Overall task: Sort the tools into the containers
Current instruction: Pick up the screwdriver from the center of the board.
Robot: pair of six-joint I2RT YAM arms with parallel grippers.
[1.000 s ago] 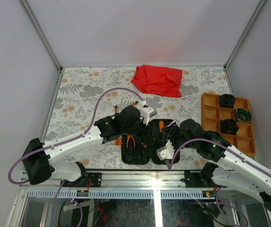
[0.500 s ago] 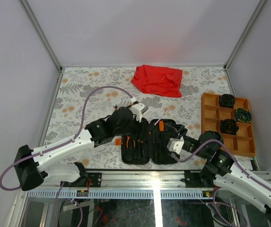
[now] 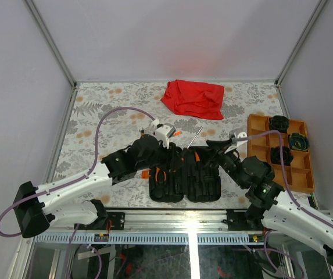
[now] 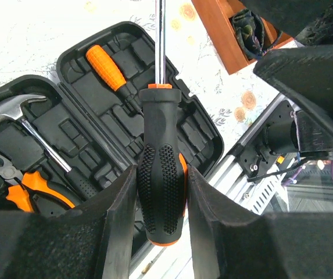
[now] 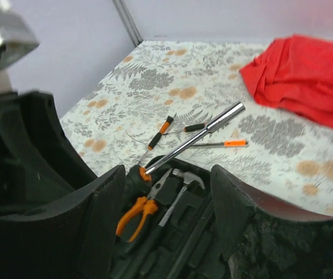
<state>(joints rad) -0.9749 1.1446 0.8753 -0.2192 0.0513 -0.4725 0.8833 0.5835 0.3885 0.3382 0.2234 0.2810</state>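
At the near edge of the table, the black rounded-rectangular hard tool case (image 3: 204, 185) is lying open. A steel-headed hammer (image 4: 12, 107) and orange-handled pliers (image 4: 16, 192) are sitting in its left half, and a short screwdriver with an orange handle (image 4: 107, 67) is resting in its right half. Just above the case, the left gripper (image 4: 161, 174) is pinching the black-and-orange handle of a long steel-shafted screwdriver (image 4: 160, 122), whose shaft is pointing toward the far right. To its right, the right gripper (image 5: 167, 174) is hovering near the case's far right corner with its fingers spread and nothing between them. Beyond the case, what seem to be three small screwdrivers (image 5: 159, 132) are lying loose on the floral tabletop (image 3: 96, 116), though they are blurred. The light-brown wooden tray with square compartments (image 3: 252, 139) is standing at the right edge, holding dark round objects (image 3: 281, 154). Farthest off, a crumpled red cloth (image 3: 193, 97) is lying near the far edge.
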